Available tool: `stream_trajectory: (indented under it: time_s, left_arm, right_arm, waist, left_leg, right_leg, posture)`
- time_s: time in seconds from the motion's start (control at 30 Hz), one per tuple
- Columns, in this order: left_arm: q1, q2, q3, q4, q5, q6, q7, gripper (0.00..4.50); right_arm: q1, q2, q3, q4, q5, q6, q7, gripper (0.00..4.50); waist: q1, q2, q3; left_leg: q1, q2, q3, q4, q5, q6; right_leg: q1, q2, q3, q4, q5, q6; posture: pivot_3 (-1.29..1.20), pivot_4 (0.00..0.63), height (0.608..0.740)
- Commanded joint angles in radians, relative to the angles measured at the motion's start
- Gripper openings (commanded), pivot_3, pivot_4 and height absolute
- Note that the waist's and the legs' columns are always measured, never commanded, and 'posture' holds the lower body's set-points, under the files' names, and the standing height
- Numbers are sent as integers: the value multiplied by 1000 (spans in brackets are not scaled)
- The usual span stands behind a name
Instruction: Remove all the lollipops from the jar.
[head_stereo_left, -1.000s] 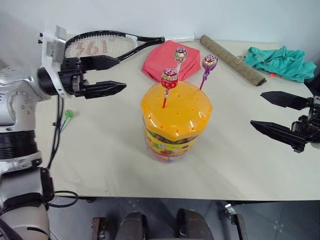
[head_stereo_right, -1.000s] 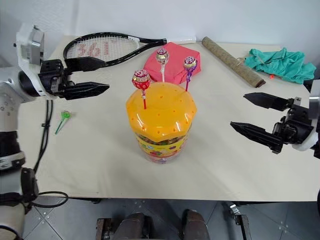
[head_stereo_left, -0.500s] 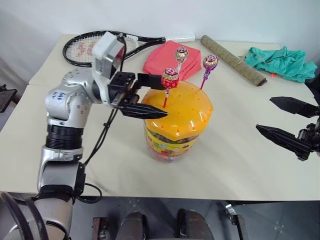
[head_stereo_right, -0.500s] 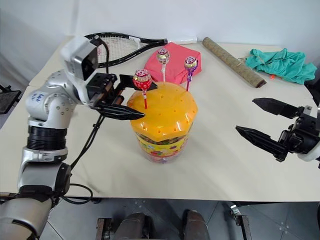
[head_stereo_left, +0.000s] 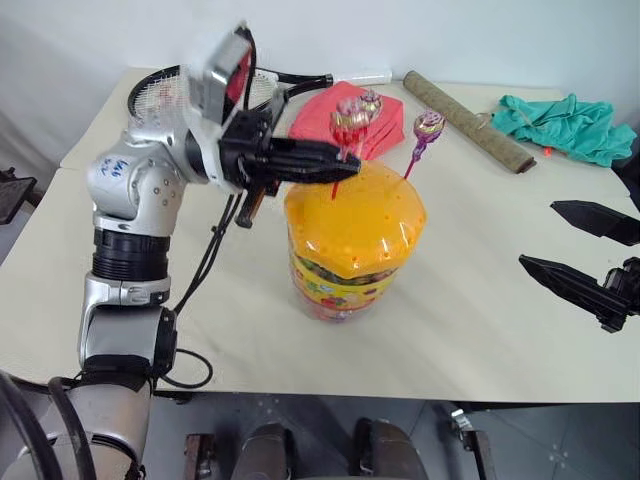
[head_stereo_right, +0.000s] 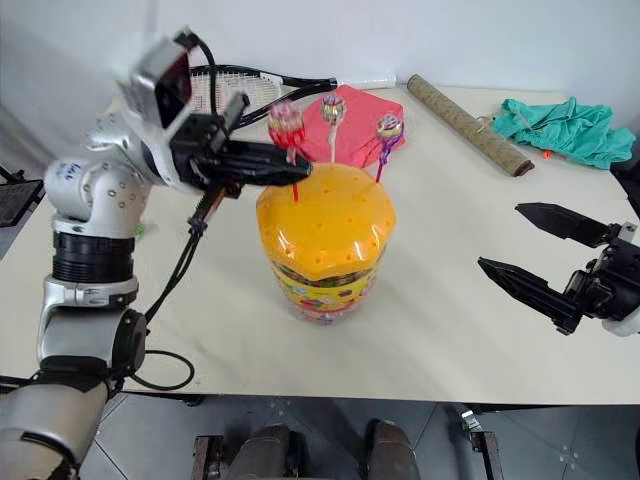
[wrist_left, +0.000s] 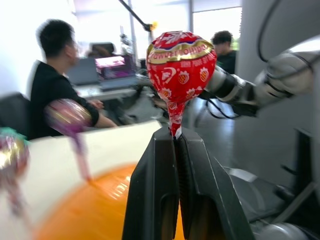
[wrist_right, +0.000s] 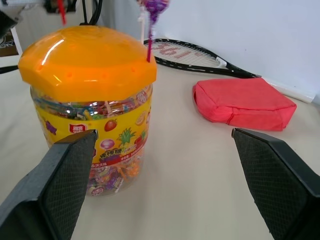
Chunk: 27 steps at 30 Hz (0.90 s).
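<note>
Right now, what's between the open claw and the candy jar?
Just bare table. In the right eye view, nothing lies between the right claw and the jar; the right wrist view shows the same bare stretch.

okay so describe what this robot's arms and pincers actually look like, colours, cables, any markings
The left arm is silver-grey metal with black ribbed joint rings, small blue lettering near its upper joint, a black cable hanging alongside, and a white camera block at the wrist. The left pincer and right pincer each have two long, tapering black fingers; their inner pads are finely textured.
</note>
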Motion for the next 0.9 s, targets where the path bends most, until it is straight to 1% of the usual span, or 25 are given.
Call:
stream_trajectory:
  time_s: [0.03, 0.17, 0.23, 0.33, 0.5, 0.67, 0.77, 0.9]
  left_arm:
    - [-51, 32, 39, -31, 0, 29, 91, 30]
    - [-91, 87, 55, -1, 45, 64, 209, 30]
    - [-113, 127, 62, 30, 92, 115, 322, 30]
    - [-118, 178, 67, 65, 151, 151, 434, 30]
    - [-90, 270, 13, 169, 312, 252, 611, 30]
    - [-36, 286, -58, 261, 425, 371, 719, 30]
    - [-15, 265, -98, 324, 485, 450, 787, 30]
    - [5, 249, -144, 385, 535, 518, 823, 30]
  right_arm:
    - [-2, -29, -59, -9, 33, -7, 27, 4500]
    - [-30, -54, -81, -8, 123, 29, 17, 4500]
    - [-41, -66, -89, -18, 184, 55, 8, 4500]
    - [-29, -86, -102, -27, 246, 95, 23, 4500]
    - [-38, -109, -114, -10, 317, 136, 27, 4500]
    - [-81, -126, -79, -5, 366, 151, 2, 4500]
    - [-119, -138, -43, 4, 349, 147, -6, 4500]
    - [-155, -136, -9, 18, 333, 142, -19, 4500]
  waist:
    - [-1, 0, 0]
    - [-2, 0, 0]
    - [-2, 0, 0]
    - [-1, 0, 0]
    - [-1, 0, 0]
    - [1, 0, 0]
    - [1, 0, 0]
    - [0, -1, 1]
  left_leg:
    - [0, 0, 0, 0, 0, 0]
    - [0, 0, -3, 0, 0, 0]
    - [0, 0, -5, 0, 0, 0]
    - [0, 0, -8, 0, 0, 0]
    - [0, 0, -8, 0, 0, 0]
    - [0, 0, -5, 0, 0, 0]
    - [0, 0, -1, 0, 0, 0]
    - [-1, 0, -1, 0, 0, 0]
  right_leg:
    - [0, 0, 0, 0, 0, 0]
    - [0, 0, 0, 0, 0, 0]
    - [0, 0, 0, 0, 0, 0]
    - [0, 0, 0, 0, 0, 0]
    - [0, 0, -1, 0, 0, 0]
    - [1, 0, -1, 0, 0, 0]
    - [1, 0, -2, 0, 0, 0]
    - [1, 0, -2, 0, 0, 0]
  posture:
    - [0, 150, 740]
    - [0, 150, 740]
    - [0, 150, 740]
    - [0, 150, 740]
    - [0, 150, 740]
    - [0, 150, 740]
    - [0, 150, 740]
    - [0, 150, 740]
